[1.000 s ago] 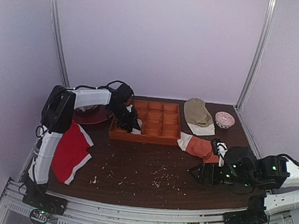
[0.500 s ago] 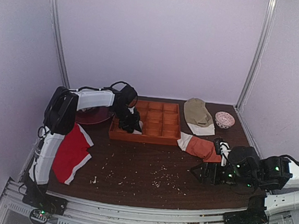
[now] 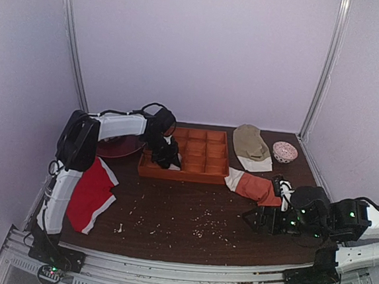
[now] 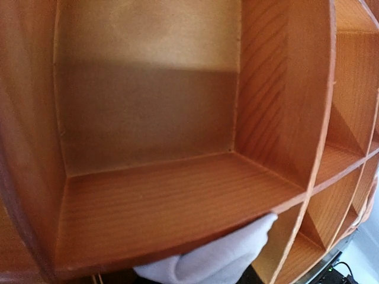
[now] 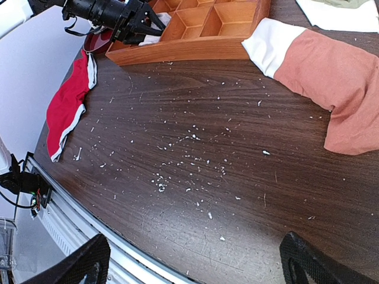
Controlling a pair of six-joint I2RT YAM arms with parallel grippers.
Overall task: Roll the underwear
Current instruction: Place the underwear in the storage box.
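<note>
The underwear shows as a small pale rolled bundle [image 4: 213, 257] at the near edge of a wooden tray compartment. It also shows in the top view [image 3: 173, 168] and the right wrist view [image 5: 155, 38]. My left gripper [image 3: 168, 157] is down in the near-left part of the divided wooden tray [image 3: 203, 177] and looks shut on the bundle. Its fingers are hidden in its own wrist view. My right gripper [image 5: 195, 266] is wide open and empty, low over the table's front right [image 3: 254, 221].
A red garment with white trim [image 3: 91, 193] lies at the left edge. An orange-rust garment with a white band [image 3: 255, 186] lies right of the tray. A tan garment with a white band [image 3: 250, 144] and a small patterned bowl [image 3: 284, 151] are at the back right. White crumbs litter the table.
My left gripper has shifted slightly right over the tray's near-left compartments with the bundle. My right arm has drifted a little to the right.
</note>
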